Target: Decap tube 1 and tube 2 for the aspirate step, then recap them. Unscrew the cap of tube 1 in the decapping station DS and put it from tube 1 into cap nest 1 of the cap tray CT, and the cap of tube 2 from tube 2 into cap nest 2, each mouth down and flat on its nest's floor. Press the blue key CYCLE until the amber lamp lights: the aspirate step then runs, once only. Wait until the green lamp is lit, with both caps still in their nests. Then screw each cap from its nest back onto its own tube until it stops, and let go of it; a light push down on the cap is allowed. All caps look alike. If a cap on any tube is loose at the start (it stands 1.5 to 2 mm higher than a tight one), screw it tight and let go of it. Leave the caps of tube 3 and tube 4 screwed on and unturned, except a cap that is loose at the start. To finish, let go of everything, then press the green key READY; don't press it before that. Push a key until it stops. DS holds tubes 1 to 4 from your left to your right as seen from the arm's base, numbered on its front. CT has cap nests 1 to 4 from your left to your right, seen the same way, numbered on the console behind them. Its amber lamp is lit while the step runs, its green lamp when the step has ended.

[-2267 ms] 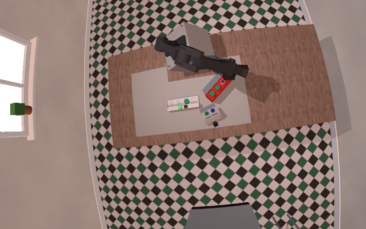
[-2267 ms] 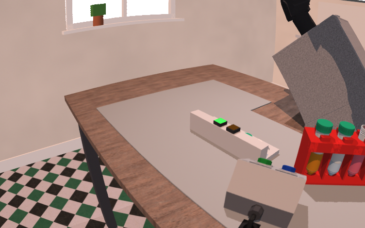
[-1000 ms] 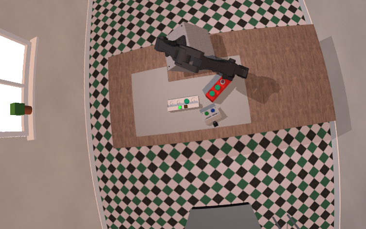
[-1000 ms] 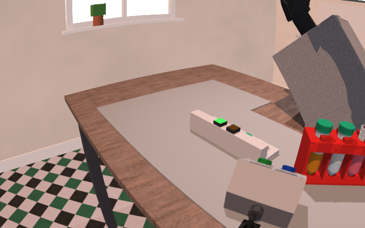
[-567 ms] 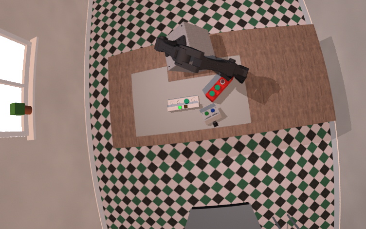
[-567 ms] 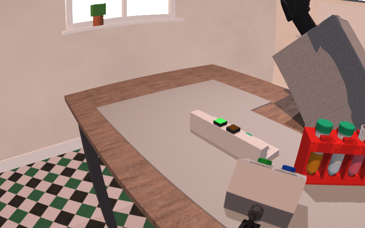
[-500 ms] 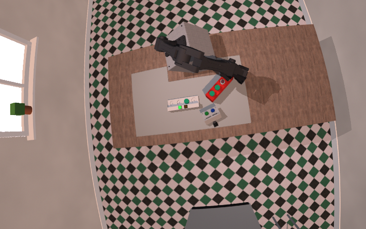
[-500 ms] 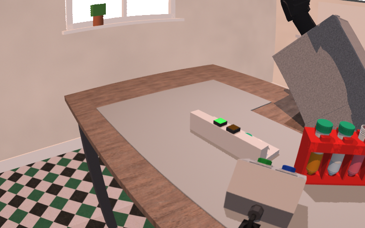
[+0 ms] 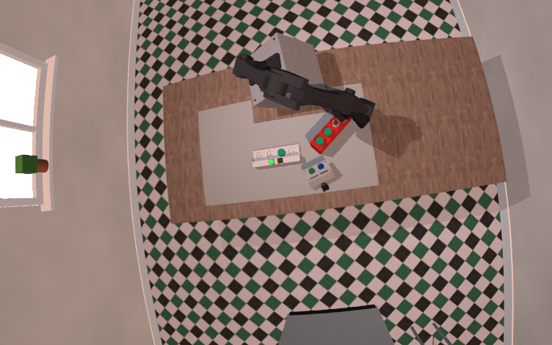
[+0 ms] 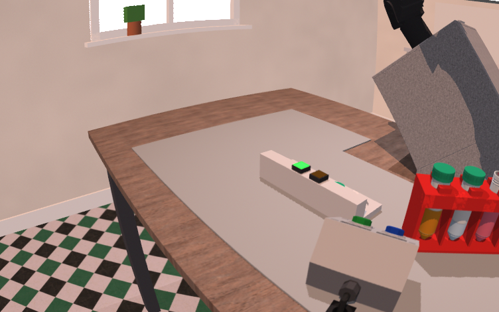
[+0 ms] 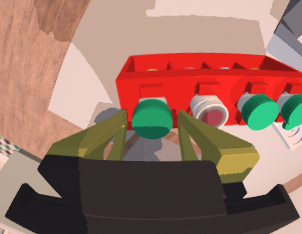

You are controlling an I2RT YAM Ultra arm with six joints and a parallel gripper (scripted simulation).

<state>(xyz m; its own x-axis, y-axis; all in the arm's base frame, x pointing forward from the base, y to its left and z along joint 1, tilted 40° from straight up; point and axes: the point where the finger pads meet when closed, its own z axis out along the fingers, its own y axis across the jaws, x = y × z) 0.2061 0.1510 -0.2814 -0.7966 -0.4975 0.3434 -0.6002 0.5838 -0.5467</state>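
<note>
Currently the black arm's olive-fingered gripper (image 11: 153,125) sat half open over the left end of the red four-slot decapping station (image 11: 167,68), as seen from the wrist. Its fingers straddled the round green screw cap (image 11: 151,113) on that end tube without clamping it. Nothing was held.

Next slot along the station: an uncapped tube with pink liquid (image 11: 210,109), threads bare. The two tubes beyond it (image 11: 257,111) were capped green.

Away from the station, on the side opposite the arm, the beige cap tray (image 9: 265,160) held one green cap (image 9: 281,151) in a nest. The square green lamp (image 10: 300,166) was lit and the amber lamp (image 10: 318,176) dark. The beige key box (image 10: 359,247) sat next to the station.
</note>
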